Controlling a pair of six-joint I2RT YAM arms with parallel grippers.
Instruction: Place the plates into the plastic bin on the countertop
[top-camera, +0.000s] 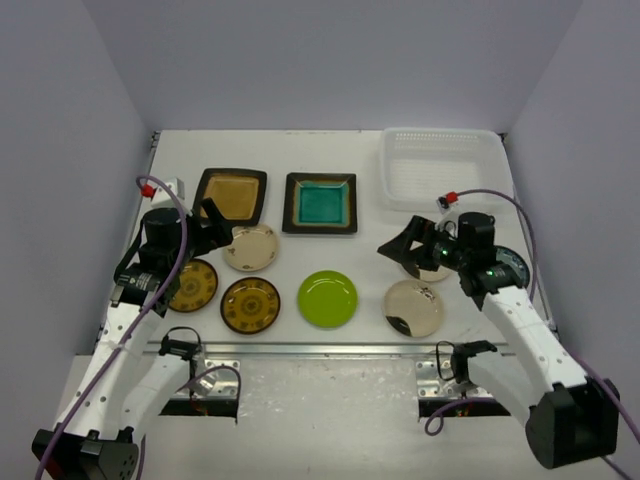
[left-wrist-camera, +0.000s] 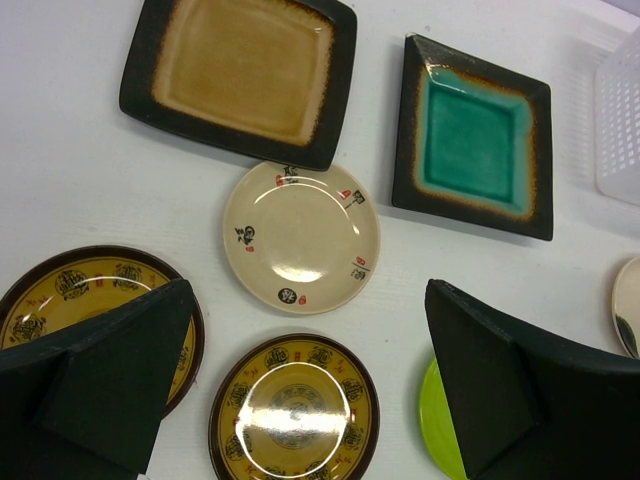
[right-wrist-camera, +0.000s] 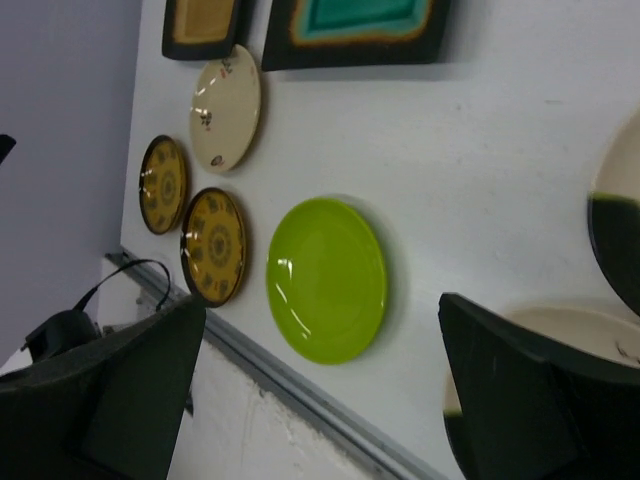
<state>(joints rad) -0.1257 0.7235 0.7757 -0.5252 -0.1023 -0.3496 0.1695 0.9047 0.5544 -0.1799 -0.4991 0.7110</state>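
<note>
While plates (top-camera: 327, 298) are lying spread across countertop (top-camera: 370, 255), plastic bin (top-camera: 440, 168) is sitting far right; left gripper (top-camera: 213, 228), right gripper (top-camera: 405, 248) are hovering above plates, fingers gaping wide, gripping nothing.

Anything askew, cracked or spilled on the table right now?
Nothing stands out. The visible plates lie flat and whole on the countertop, nothing spilled; the plastic bin sits upright and empty. Only nit: the cream plate crowds the amber square plate; contact unclear.
</note>
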